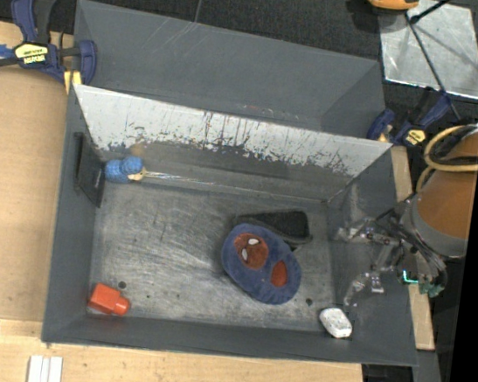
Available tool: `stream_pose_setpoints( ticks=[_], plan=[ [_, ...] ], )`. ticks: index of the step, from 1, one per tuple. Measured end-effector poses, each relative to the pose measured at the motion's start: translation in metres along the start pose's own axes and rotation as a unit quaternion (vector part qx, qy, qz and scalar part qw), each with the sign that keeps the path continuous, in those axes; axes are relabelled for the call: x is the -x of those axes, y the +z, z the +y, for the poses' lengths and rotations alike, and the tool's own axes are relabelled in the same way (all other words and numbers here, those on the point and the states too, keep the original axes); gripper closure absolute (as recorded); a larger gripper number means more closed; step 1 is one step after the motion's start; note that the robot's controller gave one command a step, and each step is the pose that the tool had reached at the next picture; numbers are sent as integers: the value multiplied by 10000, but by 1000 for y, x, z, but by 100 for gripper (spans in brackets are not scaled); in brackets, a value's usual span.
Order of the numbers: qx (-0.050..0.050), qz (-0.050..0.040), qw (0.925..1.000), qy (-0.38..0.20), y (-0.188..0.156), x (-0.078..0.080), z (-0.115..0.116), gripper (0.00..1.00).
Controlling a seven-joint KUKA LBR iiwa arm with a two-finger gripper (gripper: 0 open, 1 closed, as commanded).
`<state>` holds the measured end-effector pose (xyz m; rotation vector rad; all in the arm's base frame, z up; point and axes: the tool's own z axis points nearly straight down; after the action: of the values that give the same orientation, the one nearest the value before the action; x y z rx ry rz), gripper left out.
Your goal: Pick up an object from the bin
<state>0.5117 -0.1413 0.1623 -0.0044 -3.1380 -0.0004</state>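
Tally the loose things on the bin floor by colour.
Blue: 2, a small blue piece at far left and a round blue soft thing with red patches in the middle
Black: 1, a black thing behind it
Orange: 1, an orange piece, near left corner
White: 1, a white piece, near right corner
Total: 5

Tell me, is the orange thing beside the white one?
No, the orange thing lies at lower left, the white thing at lower right.
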Motion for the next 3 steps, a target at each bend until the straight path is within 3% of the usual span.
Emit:
stream_pose_setpoints(
  ticks=[1, 2, 3],
  plan=[
    [16, 3, 9994, -333, 85, -20, 85, 0],
    [-6, -38, 9995, -314, 81, -17, 81, 100],
    [-5, -27, 9995, -318, 81, -18, 81, 0]
  ],
)
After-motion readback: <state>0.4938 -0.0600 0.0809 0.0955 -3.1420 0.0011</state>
